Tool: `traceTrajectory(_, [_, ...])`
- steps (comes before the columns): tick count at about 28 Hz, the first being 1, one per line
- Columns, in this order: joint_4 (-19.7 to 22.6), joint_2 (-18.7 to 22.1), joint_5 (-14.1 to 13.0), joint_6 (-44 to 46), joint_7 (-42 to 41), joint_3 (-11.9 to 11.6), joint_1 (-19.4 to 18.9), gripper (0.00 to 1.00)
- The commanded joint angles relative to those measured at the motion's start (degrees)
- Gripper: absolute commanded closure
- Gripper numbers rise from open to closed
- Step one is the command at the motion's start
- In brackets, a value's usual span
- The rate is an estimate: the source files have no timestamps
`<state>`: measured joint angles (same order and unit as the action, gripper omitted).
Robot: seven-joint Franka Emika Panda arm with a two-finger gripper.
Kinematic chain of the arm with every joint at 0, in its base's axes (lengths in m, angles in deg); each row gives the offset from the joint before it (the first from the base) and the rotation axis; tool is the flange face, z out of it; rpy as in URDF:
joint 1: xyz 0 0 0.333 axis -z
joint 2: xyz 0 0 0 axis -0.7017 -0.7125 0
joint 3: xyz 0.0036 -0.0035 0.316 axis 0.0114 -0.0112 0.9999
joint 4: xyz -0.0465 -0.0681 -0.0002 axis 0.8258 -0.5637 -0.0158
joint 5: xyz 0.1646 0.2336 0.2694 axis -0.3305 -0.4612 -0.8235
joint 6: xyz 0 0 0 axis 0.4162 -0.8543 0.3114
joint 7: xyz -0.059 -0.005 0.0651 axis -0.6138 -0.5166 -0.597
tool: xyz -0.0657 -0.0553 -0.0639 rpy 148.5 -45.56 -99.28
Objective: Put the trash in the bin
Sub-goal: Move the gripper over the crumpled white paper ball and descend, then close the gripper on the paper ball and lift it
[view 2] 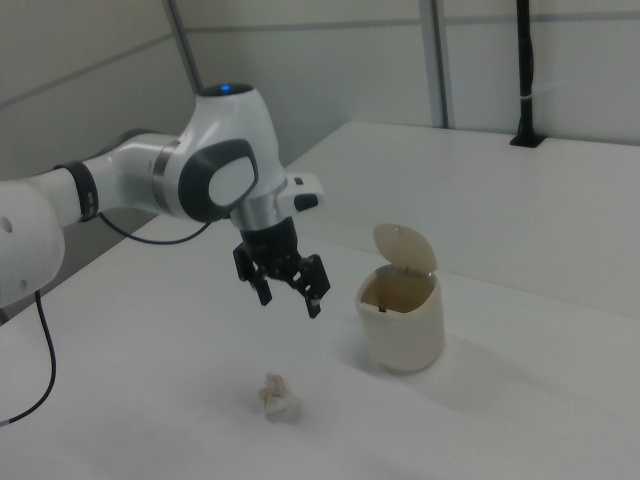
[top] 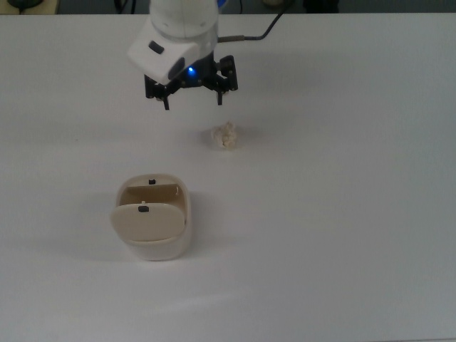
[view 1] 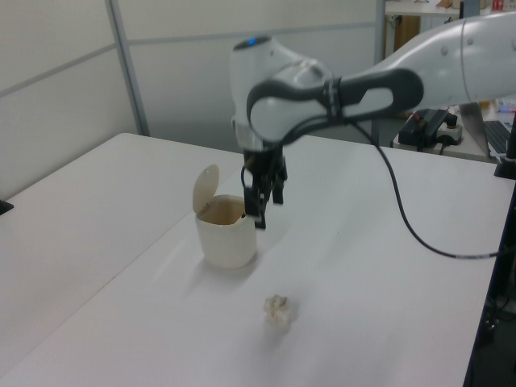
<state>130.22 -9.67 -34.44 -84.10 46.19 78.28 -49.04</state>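
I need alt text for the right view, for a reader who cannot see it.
A white robot arm holds its open gripper above a white table, over a small paper wad. To the right view's right stands a cream bin with its lid raised.

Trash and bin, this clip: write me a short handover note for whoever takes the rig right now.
Gripper: open, empty, hanging above the table, not touching anything.
Trash: the small off-white crumpled paper wad lies loose on the white table, just below the gripper in the top view.
Bin: the small cream-beige rounded plastic bin stands upright with its flap lid raised; nothing is visible in the part of its inside that shows.
Done: nothing picked up yet.
Left: lower onto the wad, grasp it, carry it over the bin's opening, release.
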Motion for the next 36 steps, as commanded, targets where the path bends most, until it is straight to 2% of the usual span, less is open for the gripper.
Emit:
traceTrajectory(1, [5.5, 1.6, -0.1, -2.9, -1.0, 0.6, -1.1, 0.0])
traceTrajectory(6, [7.6, 0.0, -0.1, -2.6, -1.2, 3.0, -1.2, 0.0])
traceTrajectory(11, [7.3, -4.2, 1.0, -2.9, -1.4, 4.6, -1.4, 0.0])
traceTrajectory(17, [7.3, -7.4, 5.0, -4.0, -3.0, 4.7, -2.7, 0.0])
traceTrajectory(29, [7.6, -10.8, 5.6, -6.3, -4.5, 4.7, -3.4, 0.0])
traceTrajectory(30, [7.7, -10.9, 5.8, -6.3, -4.5, 4.7, -3.6, 0.01])
traceTrajectory(33, [7.9, -11.0, 6.7, -6.3, -4.7, 4.7, -3.7, 0.15])
traceTrajectory(34, [8.2, -11.0, 7.0, -6.4, -4.7, 4.7, -3.7, 0.21])
traceTrajectory(35, [8.3, -11.0, 7.2, -6.3, -4.9, 4.7, -3.7, 0.34])
traceTrajectory(36, [8.3, -11.0, 7.2, -6.3, -5.2, 4.7, -3.7, 0.41])
